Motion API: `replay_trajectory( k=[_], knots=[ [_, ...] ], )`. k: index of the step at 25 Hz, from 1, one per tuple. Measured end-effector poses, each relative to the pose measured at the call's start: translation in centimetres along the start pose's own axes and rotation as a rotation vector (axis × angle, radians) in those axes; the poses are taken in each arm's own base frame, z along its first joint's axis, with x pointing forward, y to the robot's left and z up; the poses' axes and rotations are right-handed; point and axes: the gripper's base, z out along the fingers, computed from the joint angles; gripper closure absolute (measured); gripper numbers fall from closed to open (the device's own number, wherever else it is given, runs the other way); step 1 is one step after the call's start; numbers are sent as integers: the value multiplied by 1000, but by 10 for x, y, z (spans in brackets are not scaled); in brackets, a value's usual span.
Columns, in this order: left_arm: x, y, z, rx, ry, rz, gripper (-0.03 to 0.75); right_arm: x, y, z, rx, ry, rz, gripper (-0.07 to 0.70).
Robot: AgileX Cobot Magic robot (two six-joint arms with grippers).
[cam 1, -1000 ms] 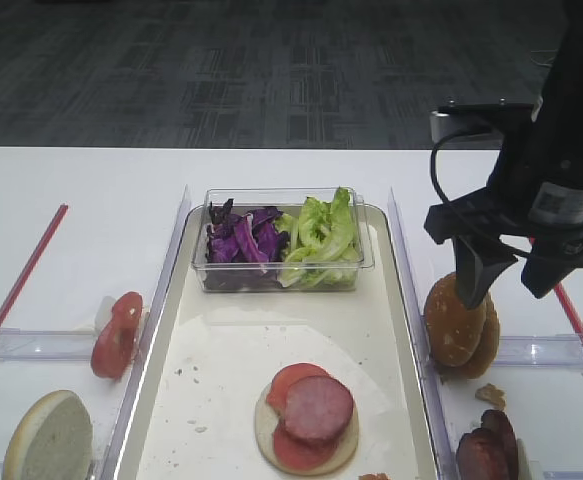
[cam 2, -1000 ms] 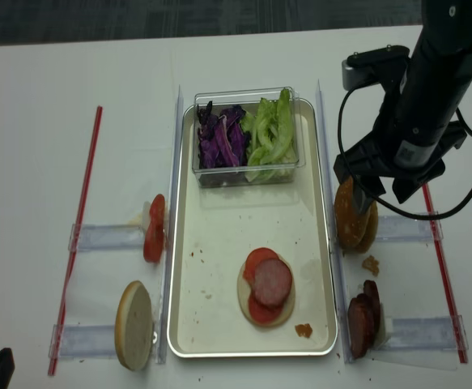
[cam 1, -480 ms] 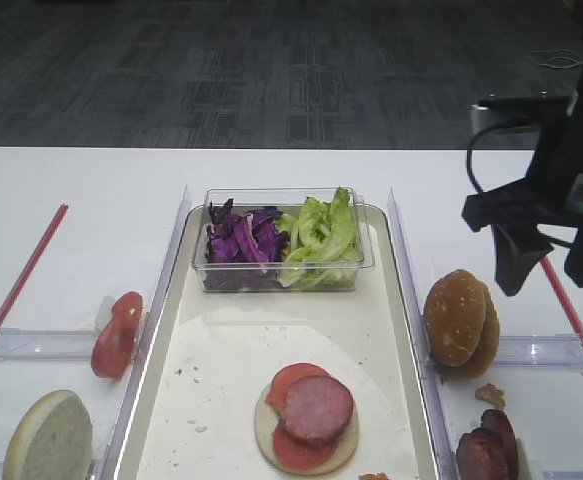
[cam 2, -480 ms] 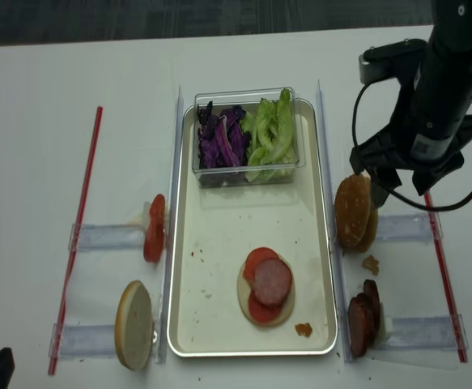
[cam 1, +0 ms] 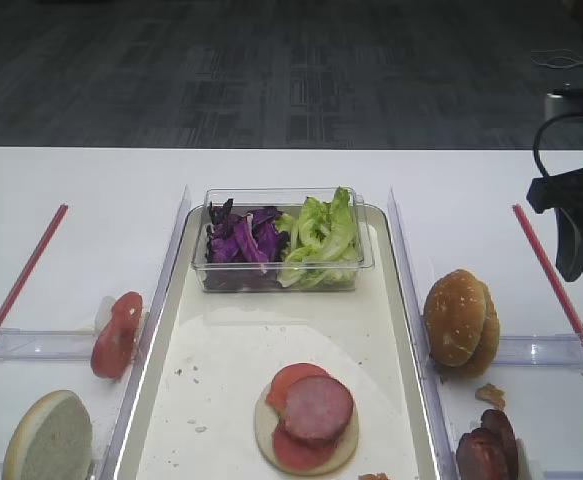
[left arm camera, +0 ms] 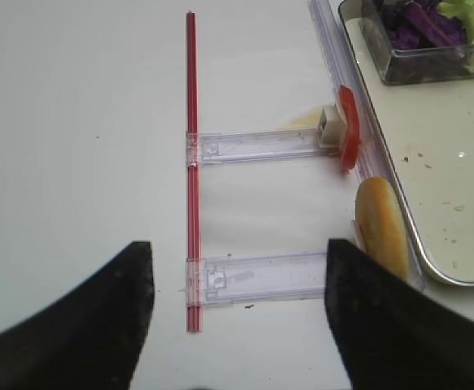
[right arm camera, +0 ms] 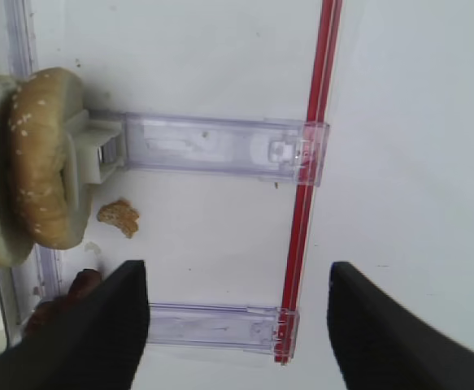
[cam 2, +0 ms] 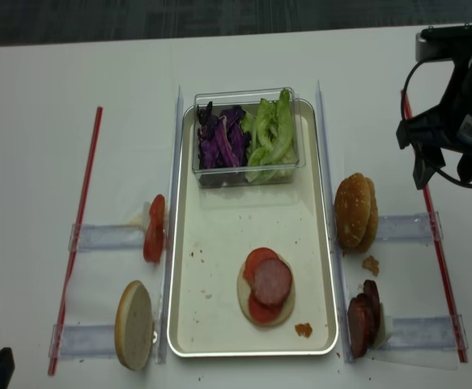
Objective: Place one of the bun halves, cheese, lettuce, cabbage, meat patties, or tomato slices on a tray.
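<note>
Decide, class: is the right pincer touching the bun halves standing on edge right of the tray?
Apart. The exterior high realsense view shows the open right pincer over bare table, well clear of the bun halves.

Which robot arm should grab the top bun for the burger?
Probably the right. Its right gripper hangs open just beyond the bun halves standing right of the tray. The left gripper is open too, over the far left side beside another bun.
</note>
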Motion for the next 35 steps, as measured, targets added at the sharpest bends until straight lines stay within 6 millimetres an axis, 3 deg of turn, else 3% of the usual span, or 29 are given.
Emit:
replay_trajectory(
  k=[16, 26, 35],
  knots=[
    [0, 0, 0, 0, 0, 0, 286, 3, -4, -3, 43, -7, -14, 120],
    [0, 0, 0, 0, 0, 0, 286, 52, -4, -16, 43, -42, -17, 129],
    [0, 0, 0, 0, 0, 0, 286, 102, -5, -8, 43, -33, -14, 131]
  ],
)
